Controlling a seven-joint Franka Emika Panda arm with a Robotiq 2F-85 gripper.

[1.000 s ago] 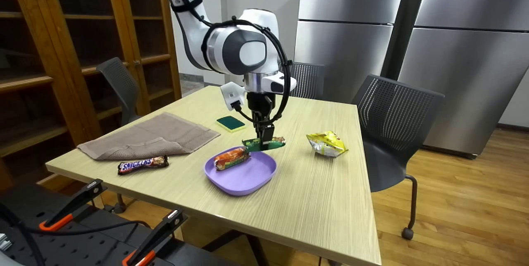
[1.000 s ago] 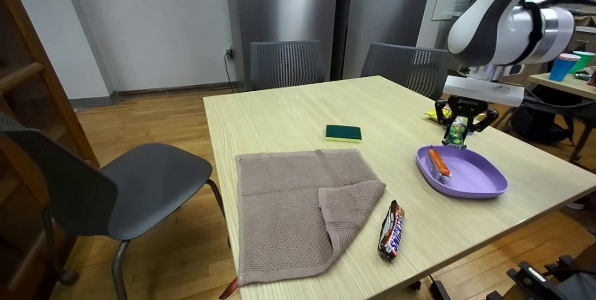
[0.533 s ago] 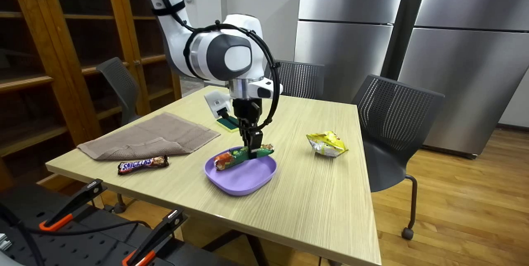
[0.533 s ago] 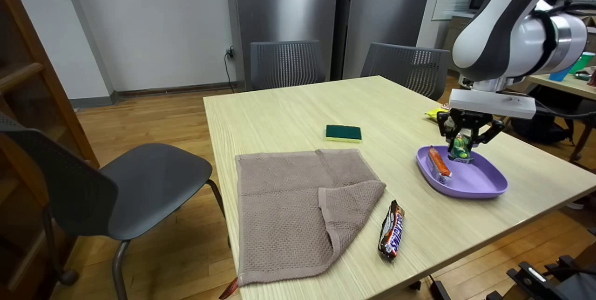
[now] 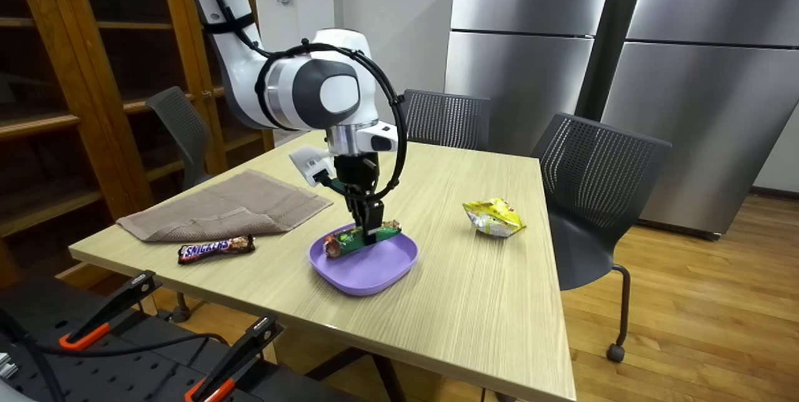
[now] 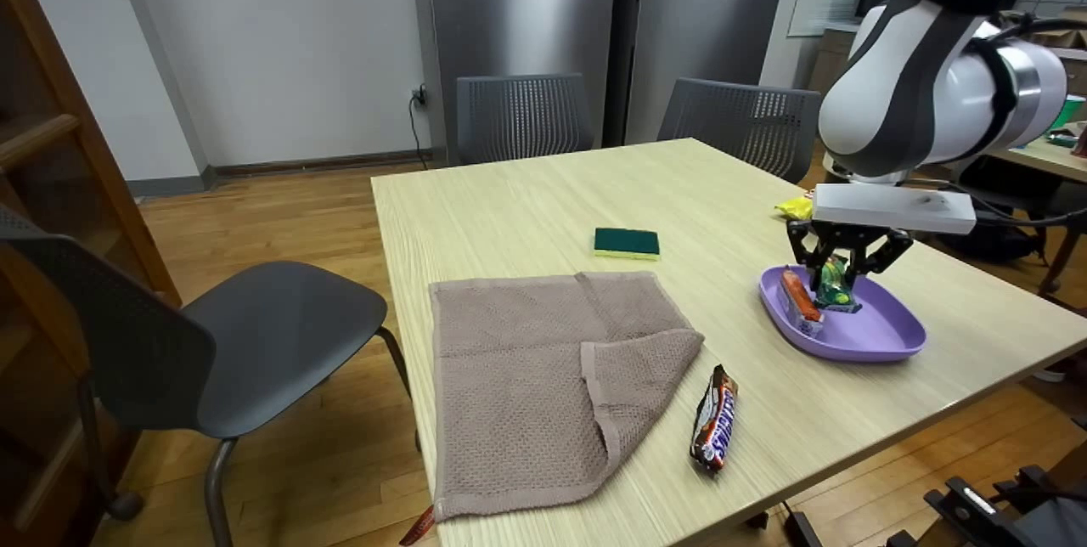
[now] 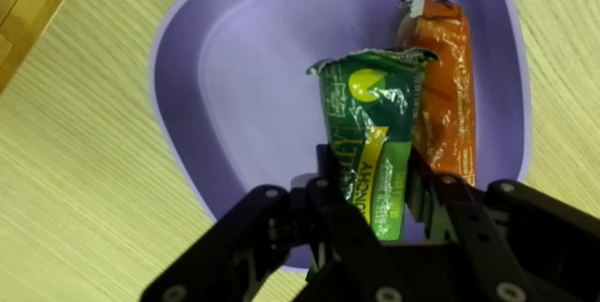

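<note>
I hold the green bar (image 7: 375, 145), glossy and yellow-banded, over the plate (image 7: 262, 81), its length running close alongside the orange bar (image 7: 447, 100).

Both exterior views down across the table (image 5: 480, 302) — wrist view (close) above the plate (image 7: 262, 105)

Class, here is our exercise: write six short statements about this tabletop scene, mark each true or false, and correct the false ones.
1. The pincer grips the green-wrapped bar. True.
2. The orange-wrapped bar lies in the purple plate. True.
3. The pincer grips the orange-wrapped bar too. False: it grips only the green-wrapped bar.
4. The Snickers bar lies on the table, apart from the towel. True.
5. The towel lies completely flat. False: part of it is folded over.
6. The Snickers bar's name is hidden. False: it shows in both exterior views.
</note>
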